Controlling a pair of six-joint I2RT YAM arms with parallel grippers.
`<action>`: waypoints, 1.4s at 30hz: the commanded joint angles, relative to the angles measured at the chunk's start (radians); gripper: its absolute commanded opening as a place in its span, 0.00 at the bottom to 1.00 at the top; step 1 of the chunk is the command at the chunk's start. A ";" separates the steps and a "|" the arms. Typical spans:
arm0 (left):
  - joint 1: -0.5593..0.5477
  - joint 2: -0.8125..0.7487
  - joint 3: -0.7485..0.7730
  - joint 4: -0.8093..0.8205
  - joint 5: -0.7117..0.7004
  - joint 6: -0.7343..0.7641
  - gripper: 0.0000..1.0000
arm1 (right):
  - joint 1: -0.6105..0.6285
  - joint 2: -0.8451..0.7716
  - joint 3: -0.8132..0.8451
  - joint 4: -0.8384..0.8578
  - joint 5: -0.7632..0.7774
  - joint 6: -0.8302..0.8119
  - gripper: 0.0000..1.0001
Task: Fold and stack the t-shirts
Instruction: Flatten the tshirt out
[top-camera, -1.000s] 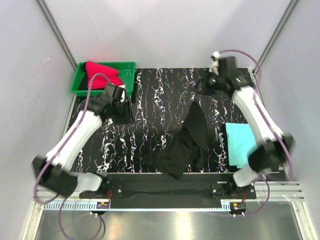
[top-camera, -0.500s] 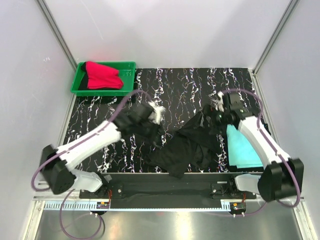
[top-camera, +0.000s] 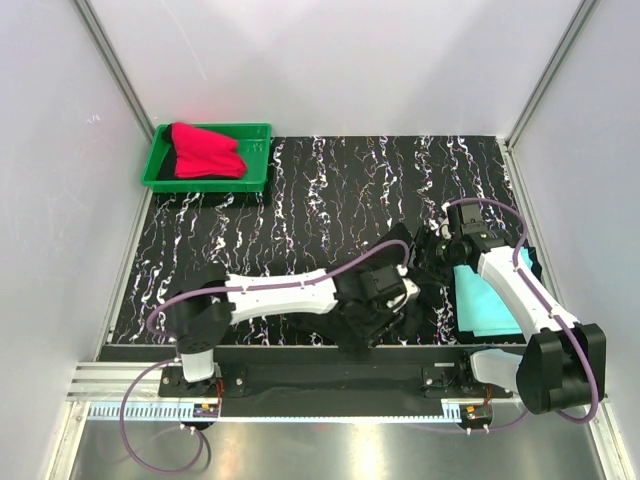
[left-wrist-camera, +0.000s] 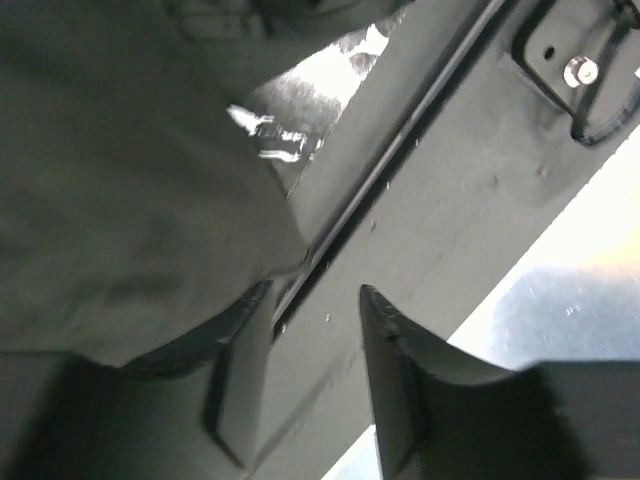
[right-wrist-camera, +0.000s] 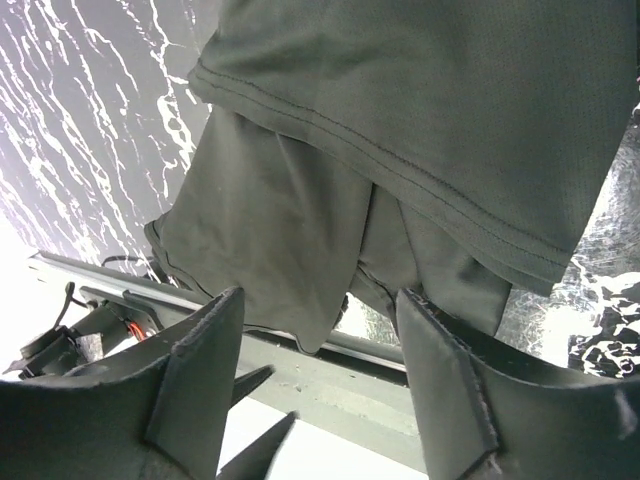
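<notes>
The black t-shirt (top-camera: 418, 305) lies crumpled at the table's near edge, right of centre, partly under my left arm. My left gripper (top-camera: 386, 318) hovers over its near side. In the left wrist view the left gripper (left-wrist-camera: 315, 290) is open, with only the front rail between its fingers, and the black t-shirt (left-wrist-camera: 120, 200) brushes the left fingertip. My right gripper (top-camera: 432, 250) is over the shirt's far right side. The right gripper (right-wrist-camera: 320, 295) is open above the black t-shirt (right-wrist-camera: 300, 220). A folded turquoise t-shirt (top-camera: 492, 298) lies at the right. A red t-shirt (top-camera: 205, 150) sits in the tray.
The green tray (top-camera: 255, 135) stands at the far left corner of the black marbled table (top-camera: 330, 190). A metal front rail (left-wrist-camera: 400, 150) runs just beyond the near table edge. Grey walls enclose three sides.
My left arm swung from beside the tray across to the near right, over the black t-shirt. My right arm came down from the far right, and the stretched-out shirt has dropped into a heap.
</notes>
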 joint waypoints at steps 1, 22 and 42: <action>-0.018 0.065 0.059 0.031 -0.038 0.011 0.48 | -0.002 -0.004 0.036 0.014 0.010 0.017 0.71; -0.032 0.190 -0.039 0.106 -0.263 -0.044 0.00 | -0.002 -0.169 -0.030 -0.070 0.104 0.058 0.73; 0.245 -0.436 -0.205 -0.050 -0.200 -0.067 0.00 | 0.213 0.417 0.435 -0.029 0.107 -0.092 0.85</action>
